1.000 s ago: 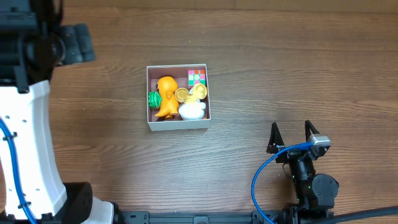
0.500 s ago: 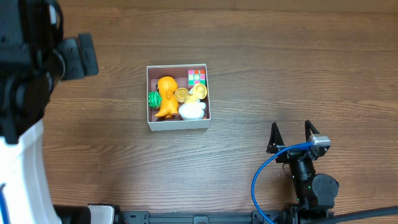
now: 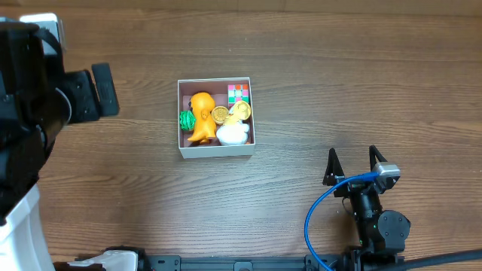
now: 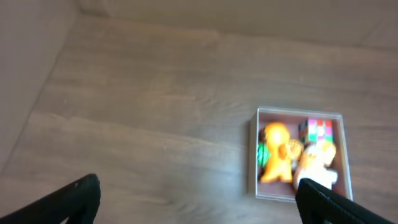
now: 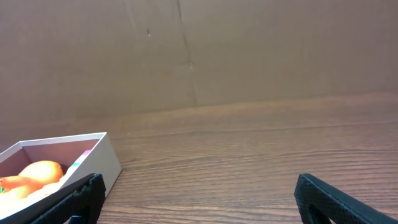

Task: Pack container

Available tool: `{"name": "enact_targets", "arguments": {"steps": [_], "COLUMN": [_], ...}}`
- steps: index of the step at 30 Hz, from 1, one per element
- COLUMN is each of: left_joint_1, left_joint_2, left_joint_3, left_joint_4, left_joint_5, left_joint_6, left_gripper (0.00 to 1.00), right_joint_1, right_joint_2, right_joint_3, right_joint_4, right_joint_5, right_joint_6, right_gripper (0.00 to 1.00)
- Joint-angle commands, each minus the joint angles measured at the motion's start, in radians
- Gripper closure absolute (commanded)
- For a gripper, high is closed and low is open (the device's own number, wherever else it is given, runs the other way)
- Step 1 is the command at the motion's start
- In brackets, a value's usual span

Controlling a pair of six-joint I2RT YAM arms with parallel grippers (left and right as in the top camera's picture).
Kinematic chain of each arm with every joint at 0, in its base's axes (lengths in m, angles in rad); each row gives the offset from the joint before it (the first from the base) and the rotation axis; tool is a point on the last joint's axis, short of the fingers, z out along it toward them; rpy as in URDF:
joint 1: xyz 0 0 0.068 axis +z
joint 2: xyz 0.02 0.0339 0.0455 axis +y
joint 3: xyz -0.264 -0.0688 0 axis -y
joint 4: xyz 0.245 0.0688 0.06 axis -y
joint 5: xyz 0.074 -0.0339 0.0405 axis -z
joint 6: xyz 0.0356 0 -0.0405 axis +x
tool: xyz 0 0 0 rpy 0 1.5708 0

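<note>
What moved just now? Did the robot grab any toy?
No toy was grabbed or dropped. Only the left arm moved: its dark end slid down the overhead picture. The container, the toys in it and the right gripper stayed where they were.

Wood-grain table (image 3: 339,75), mid-brown, grain running left to right. Surface matte under soft, even light. Behind its far edge stands a plain brown wall (image 5: 267,50), flat and dull, with 1 thin vertical seam (image 5: 185,56).
</note>
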Motion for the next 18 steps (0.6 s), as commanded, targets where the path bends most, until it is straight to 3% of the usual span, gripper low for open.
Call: {"name": "enact_targets", "arguments": {"steps": [1, 9, 18], "left_joint_1": [-0.006, -0.006, -0.006], "left_joint_2": [-0.022, -0.088, -0.314], "left_joint_3": [0.01, -0.031, -0.442], "left_joint_4": [0.101, 0.331, 0.64], "left_joint_5": [0.063, 0.233, 0.251], "left_joint_6": [0.013, 0.116, 0.154], "left_gripper": [0.0, 0.0, 0.0], "right_joint_1": [0.0, 0.0, 0.0], "right_joint_2": [-0.012, -0.012, -0.012], "right_joint_3": [-0.01, -0.01, -0.01], "right_joint_4": [0.004, 0.004, 0.004], "right_joint_5": [-0.006, -0.006, -0.006], "right_joint_6": [0.003, 0.003, 0.003], "right_gripper": [0.0, 0.0, 0.0]}}
